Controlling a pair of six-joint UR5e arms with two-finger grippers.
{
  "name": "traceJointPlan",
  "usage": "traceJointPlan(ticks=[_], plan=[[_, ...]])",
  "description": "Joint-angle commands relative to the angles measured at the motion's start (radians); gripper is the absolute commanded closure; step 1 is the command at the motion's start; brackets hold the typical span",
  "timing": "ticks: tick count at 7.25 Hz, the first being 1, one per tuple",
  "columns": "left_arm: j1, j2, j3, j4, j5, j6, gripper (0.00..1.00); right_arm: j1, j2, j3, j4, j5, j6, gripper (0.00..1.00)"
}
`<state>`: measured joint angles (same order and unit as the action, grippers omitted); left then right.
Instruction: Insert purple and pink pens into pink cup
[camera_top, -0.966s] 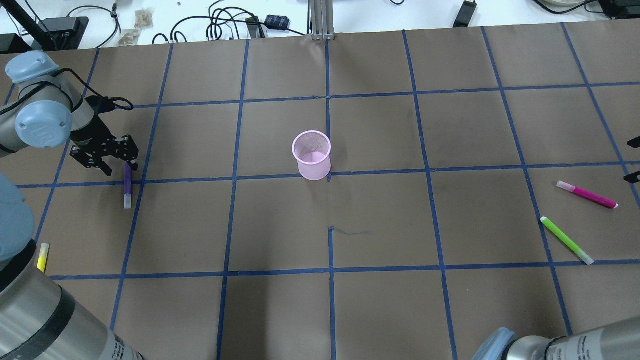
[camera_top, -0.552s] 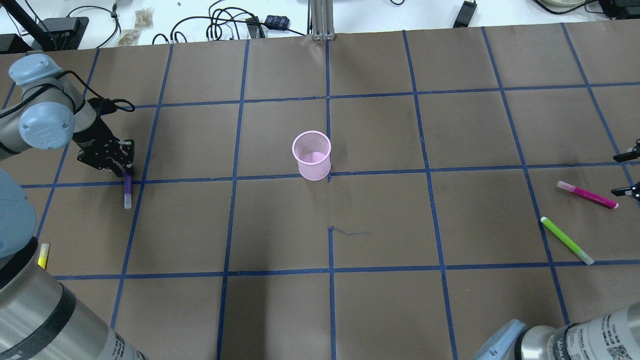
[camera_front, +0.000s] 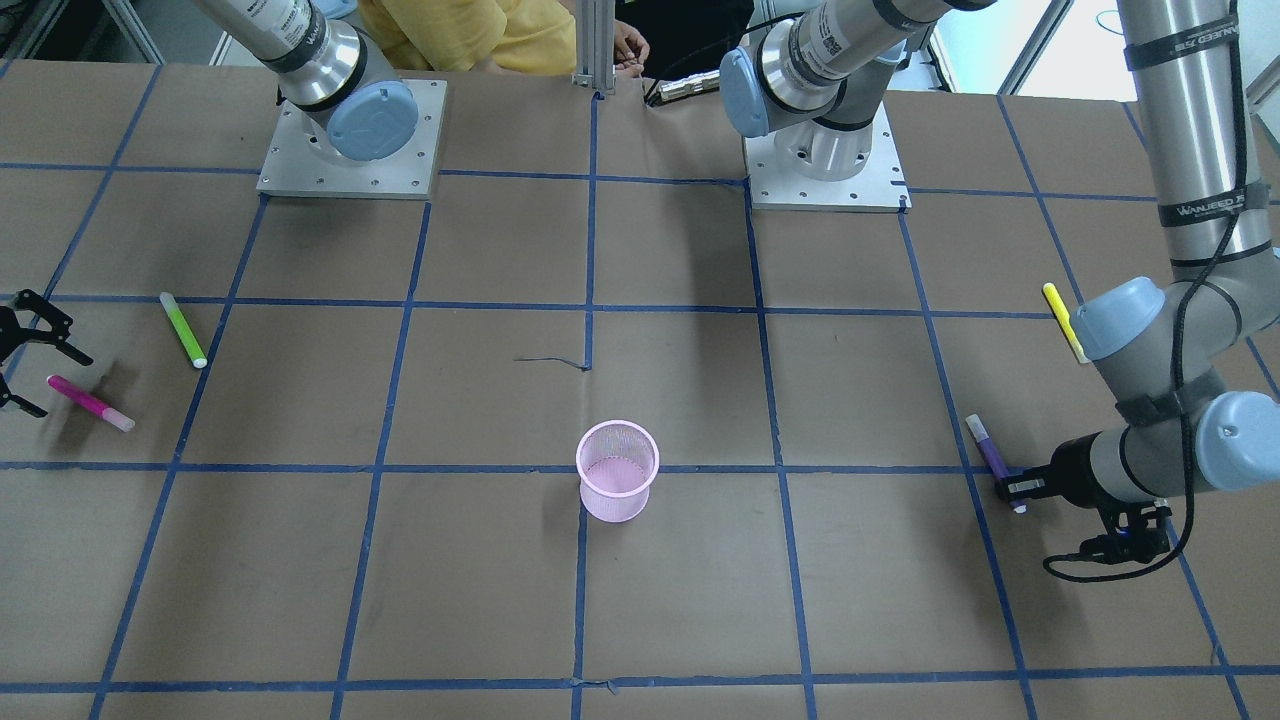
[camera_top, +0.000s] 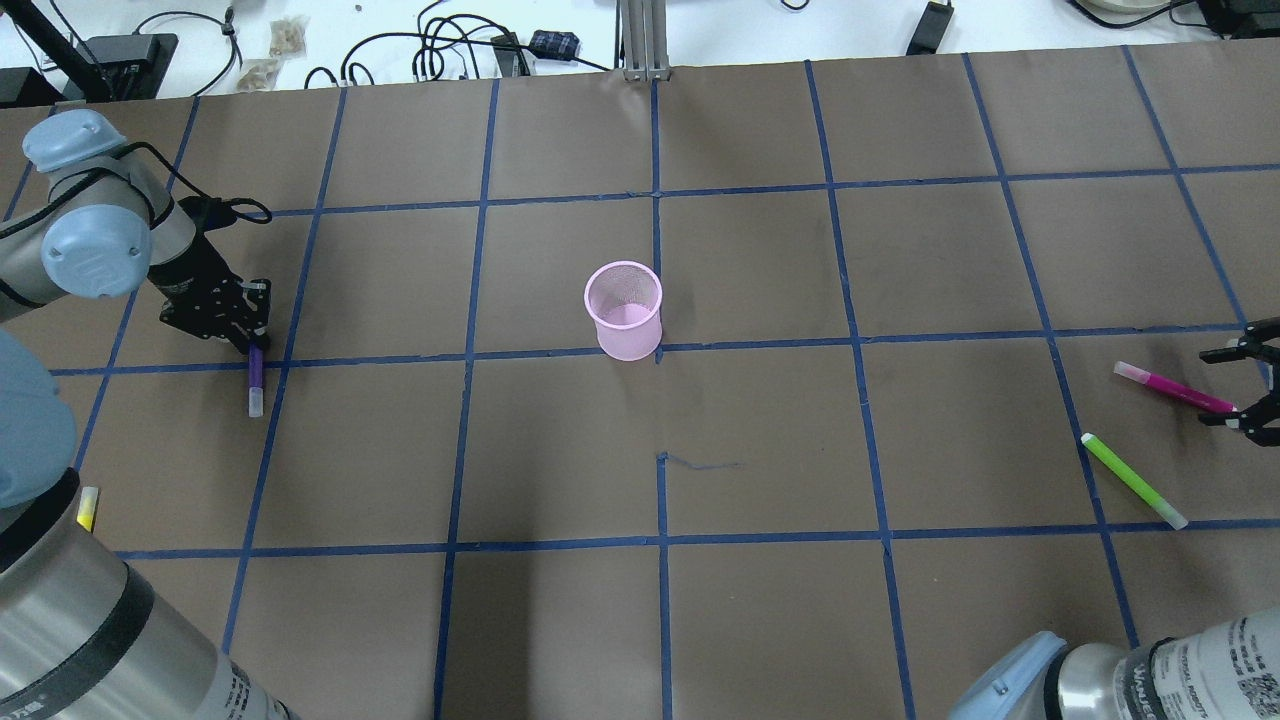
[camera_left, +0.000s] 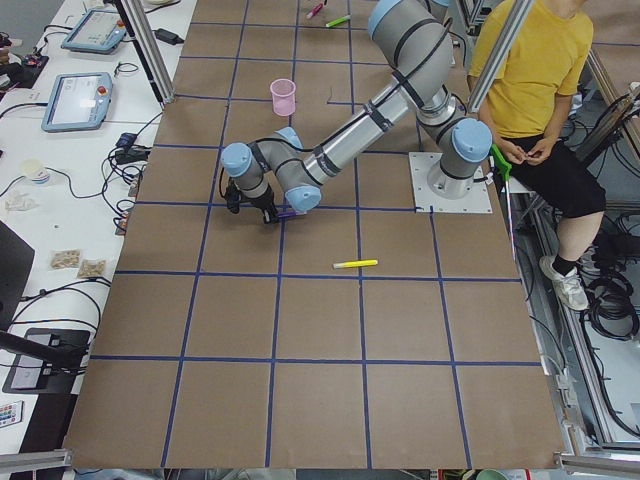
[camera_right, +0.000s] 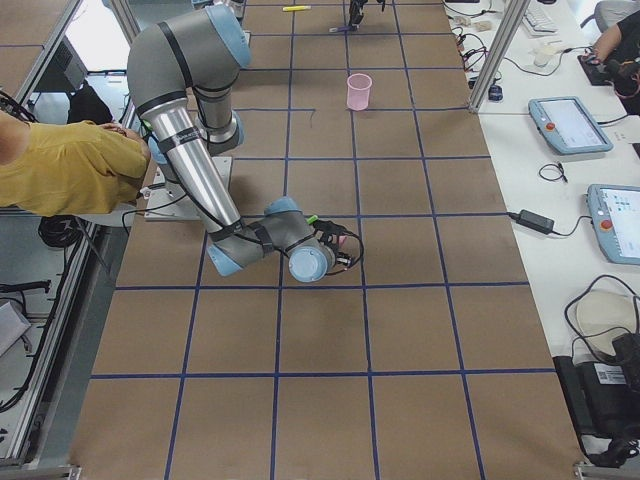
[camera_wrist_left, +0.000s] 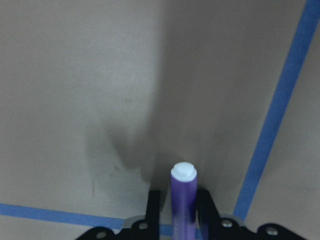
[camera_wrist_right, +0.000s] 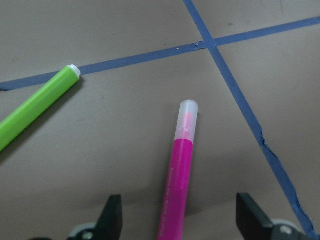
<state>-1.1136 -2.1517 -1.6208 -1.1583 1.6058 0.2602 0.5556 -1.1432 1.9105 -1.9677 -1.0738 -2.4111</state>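
The pink mesh cup (camera_top: 624, 310) stands upright at mid-table, also in the front view (camera_front: 617, 470). The purple pen (camera_top: 255, 382) lies flat at the left. My left gripper (camera_top: 253, 343) is closing on its far end; the left wrist view shows a finger on each side of the purple pen (camera_wrist_left: 183, 197). The pink pen (camera_top: 1172, 389) lies flat at the right. My right gripper (camera_top: 1215, 388) is open, low over the pink pen's near end, a finger on each side. In the right wrist view the pink pen (camera_wrist_right: 179, 185) runs between the spread fingers (camera_wrist_right: 112, 220).
A green pen (camera_top: 1133, 480) lies just in front of the pink pen, also in the right wrist view (camera_wrist_right: 35, 110). A yellow pen (camera_top: 87, 510) lies by the left arm's base. Cables and boxes sit beyond the table's far edge. A person sits behind the robot.
My left gripper dropped onto the purple pen's end and is closing on it. My right gripper came in from the right edge and now straddles the pink pen's end.
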Motion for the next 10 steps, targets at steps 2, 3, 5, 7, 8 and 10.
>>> traceJointPlan(ticks=[2,3,5,7,8,10], plan=[[0.000,0.016,0.001,-0.011,0.002,-0.009,1.00,-0.002,0.005,0.001,-0.006,0.003,-0.051,0.30],[-0.003,0.033,0.007,-0.018,0.003,-0.010,1.00,-0.002,0.005,0.001,-0.006,0.000,-0.049,0.33],[-0.015,0.068,0.029,-0.026,0.005,-0.015,1.00,-0.002,0.005,0.002,-0.006,-0.008,-0.048,0.33],[-0.026,0.099,0.029,-0.038,0.006,-0.018,1.00,-0.006,0.022,-0.001,-0.006,-0.008,-0.051,0.34],[-0.041,0.108,0.029,-0.041,0.005,-0.022,1.00,-0.006,0.022,-0.002,-0.005,-0.008,-0.049,0.37],[-0.055,0.128,0.029,-0.060,0.003,-0.041,1.00,-0.006,0.022,0.001,-0.005,-0.009,-0.053,0.74]])
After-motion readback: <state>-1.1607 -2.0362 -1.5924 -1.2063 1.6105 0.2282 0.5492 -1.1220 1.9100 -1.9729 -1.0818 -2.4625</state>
